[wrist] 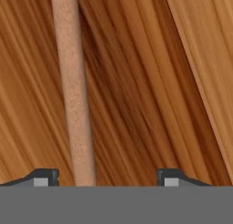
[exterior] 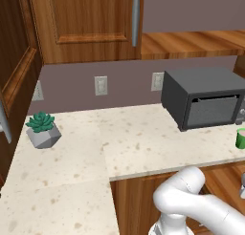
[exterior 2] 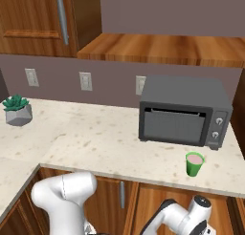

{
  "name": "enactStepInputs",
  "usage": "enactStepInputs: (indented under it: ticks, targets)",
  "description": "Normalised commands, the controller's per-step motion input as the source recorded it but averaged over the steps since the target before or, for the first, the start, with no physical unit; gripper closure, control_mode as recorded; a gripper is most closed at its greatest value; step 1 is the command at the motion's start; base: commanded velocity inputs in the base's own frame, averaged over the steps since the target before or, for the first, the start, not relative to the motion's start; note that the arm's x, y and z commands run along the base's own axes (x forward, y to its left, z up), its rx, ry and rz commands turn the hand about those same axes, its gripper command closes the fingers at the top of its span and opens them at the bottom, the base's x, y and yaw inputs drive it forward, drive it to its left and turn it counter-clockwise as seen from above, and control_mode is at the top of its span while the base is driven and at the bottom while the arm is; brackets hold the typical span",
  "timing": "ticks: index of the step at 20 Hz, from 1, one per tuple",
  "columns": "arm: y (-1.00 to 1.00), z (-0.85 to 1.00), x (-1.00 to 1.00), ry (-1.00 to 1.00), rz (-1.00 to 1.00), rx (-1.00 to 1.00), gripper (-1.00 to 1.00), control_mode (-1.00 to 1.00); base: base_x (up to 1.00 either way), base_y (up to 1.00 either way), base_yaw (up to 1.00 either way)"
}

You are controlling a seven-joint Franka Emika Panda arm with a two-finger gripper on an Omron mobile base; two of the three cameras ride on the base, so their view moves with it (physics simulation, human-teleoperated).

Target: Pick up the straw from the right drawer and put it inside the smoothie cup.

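Jaws (wrist: 107, 177) stand spread, their two dark fingertips (wrist: 43, 176) low in the hand view with the straw (wrist: 73, 91) between them, nearer the left tip and touching neither as far as can be seen. The straw is a pale tan rod lying on the wooden drawer floor (wrist: 136, 95), running straight away from the jaws and leaning slightly left, its far end rounded. Right of the straw there is bare wood up to the right tip, and farther right a lighter wooden wall (wrist: 205, 50) slants along the drawer's edge.

From the base cameras the arm (exterior 2: 67, 193) bends down below the counter (exterior 2: 105, 143) front, so the hand itself is hidden low down. The right base view shows the smoothie cup (exterior 2: 194, 164) upright near the counter's front edge, well above the jaws, with open stone around it and the microwave (exterior 2: 184, 112) just behind. In the left base view the cup sits cut by the frame edge. A potted succulent (exterior: 42, 130) stands far along the speckled counter, under wooden cabinets and a grey wall with outlets
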Motion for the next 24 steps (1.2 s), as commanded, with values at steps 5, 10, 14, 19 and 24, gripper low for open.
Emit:
enactStepInputs:
  ticks: [5, 10, 14, 19, 24]
  targets:
    - [0.13, -0.39, -0.02, -0.04, 0.0, 0.0, 1.0, -1.0, 0.0, 0.0, 0.0]
    - [0.07, -0.27, -0.14, -0.02, 0.01, 0.01, 1.0, -1.0, 0.0, 0.0, 0.0]
    - [0.0, -0.14, -0.34, 0.0, 0.0, 0.0, 1.0, -1.0, 0.0, 0.0, 0.0]
    - [0.0, 0.42, -0.61, -0.06, 0.0, 0.0, 1.0, -1.0, 0.0, 0.0, 0.0]
    - [0.03, 1.0, -0.51, -0.15, 0.0, 0.0, 1.0, -1.0, 0.0, 0.0, 0.0]
